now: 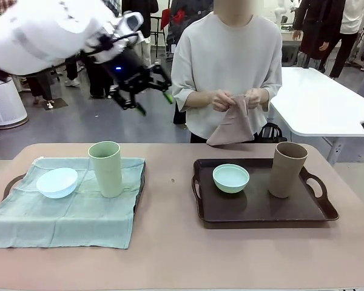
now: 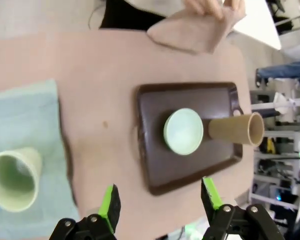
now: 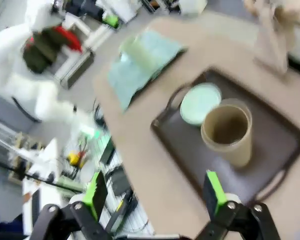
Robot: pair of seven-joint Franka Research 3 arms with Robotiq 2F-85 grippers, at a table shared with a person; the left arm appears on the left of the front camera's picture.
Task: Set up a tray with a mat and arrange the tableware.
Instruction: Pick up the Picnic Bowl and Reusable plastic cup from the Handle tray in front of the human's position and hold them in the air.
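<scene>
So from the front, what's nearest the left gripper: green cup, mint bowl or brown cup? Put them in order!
From the left gripper:
1. Green cup, on the left mat.
2. Mint bowl, tray's left half.
3. Brown cup, tray's right half.

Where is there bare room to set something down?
Free: the table strip between the green mat and the brown tray; that tray's near half, before the mint bowl and tan tumbler; the mat's near half. Crowded: its far half, holding blue bowl and green tumbler.
</scene>
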